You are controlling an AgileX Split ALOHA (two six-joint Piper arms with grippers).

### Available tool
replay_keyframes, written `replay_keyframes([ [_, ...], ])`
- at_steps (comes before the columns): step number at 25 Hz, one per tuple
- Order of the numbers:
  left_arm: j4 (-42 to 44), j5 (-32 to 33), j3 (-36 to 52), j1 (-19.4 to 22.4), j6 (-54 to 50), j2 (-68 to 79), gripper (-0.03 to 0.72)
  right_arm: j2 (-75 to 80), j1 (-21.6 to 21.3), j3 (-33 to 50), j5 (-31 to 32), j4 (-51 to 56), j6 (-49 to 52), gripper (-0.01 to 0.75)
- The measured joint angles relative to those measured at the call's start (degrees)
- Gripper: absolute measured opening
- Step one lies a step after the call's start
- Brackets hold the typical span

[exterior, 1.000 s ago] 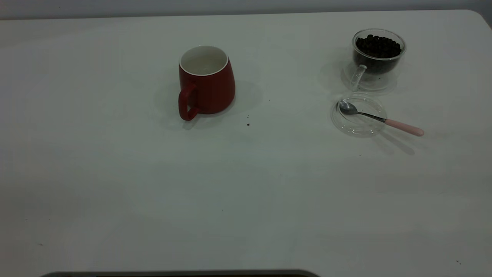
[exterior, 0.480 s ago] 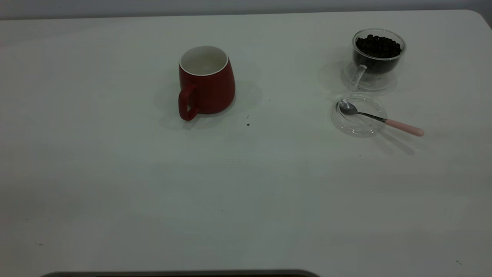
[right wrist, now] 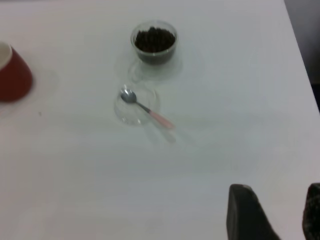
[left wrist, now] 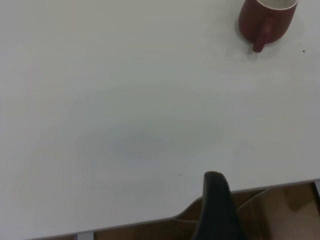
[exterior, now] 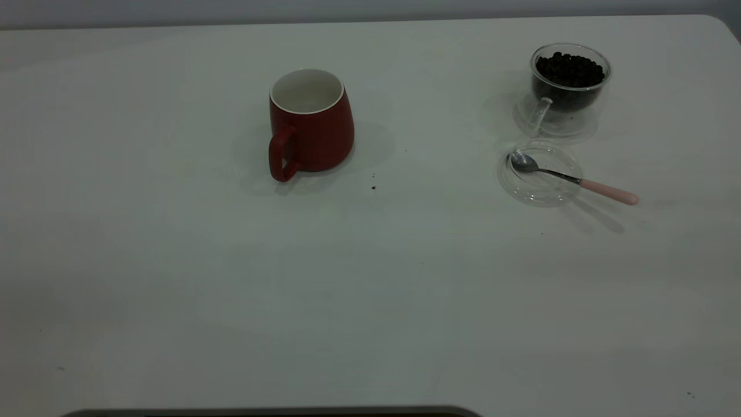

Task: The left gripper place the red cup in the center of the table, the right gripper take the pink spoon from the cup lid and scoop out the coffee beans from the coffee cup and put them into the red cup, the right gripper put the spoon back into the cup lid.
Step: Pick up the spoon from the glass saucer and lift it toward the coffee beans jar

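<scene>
The red cup [exterior: 311,124] stands upright left of the table's [exterior: 370,301] middle, handle toward the camera; it also shows in the left wrist view [left wrist: 267,20] and the right wrist view [right wrist: 12,75]. At the far right the glass coffee cup [exterior: 570,87] holds coffee beans [exterior: 570,69]. Just in front lies the cup lid [exterior: 535,188] with the pink spoon [exterior: 608,191] resting in it, handle sticking out to the right. Neither gripper shows in the exterior view. My right gripper [right wrist: 277,210] hangs open and empty, well short of the spoon [right wrist: 159,118]. My left gripper [left wrist: 217,205] hangs high over the table's near edge, far from the cup.
A dark speck [exterior: 373,187] lies right of the red cup. Below the near table edge [left wrist: 150,220] a brown surface [left wrist: 285,210] shows. The right table edge [right wrist: 300,65] runs well clear of the coffee cup [right wrist: 155,42].
</scene>
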Motion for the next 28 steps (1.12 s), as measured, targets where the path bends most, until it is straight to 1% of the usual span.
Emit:
replay_keyframes([
  [3,0.00,0.00,0.00,0.00,0.00,0.00,0.569,4.32,0.00,-1.67,-0.90,-0.18,5.13,0.333],
  [5,0.00,0.00,0.00,0.00,0.00,0.00,0.569,8.48,0.00,-2.80,-2.23,-0.18,6.73,0.348],
  [7,0.00,0.00,0.00,0.00,0.00,0.00,0.569,13.58,0.00,-3.92,-5.14,0.00,7.22,0.363],
  [12,0.00,0.00,0.00,0.00,0.00,0.00,0.569,29.79,0.00,-4.79,-15.12,2.75,5.52,0.391],
  [19,0.00,0.00,0.00,0.00,0.00,0.00,0.569,49.86,0.00,-4.79,-26.88,16.21,-1.31,0.392],
  [22,0.00,0.00,0.00,0.00,0.00,0.00,0.569,57.97,0.00,-5.59,-29.18,23.68,-6.06,0.370],
  [28,0.00,0.00,0.00,0.00,0.00,0.00,0.569,73.11,0.00,-9.16,-30.26,40.28,-18.47,0.355],
])
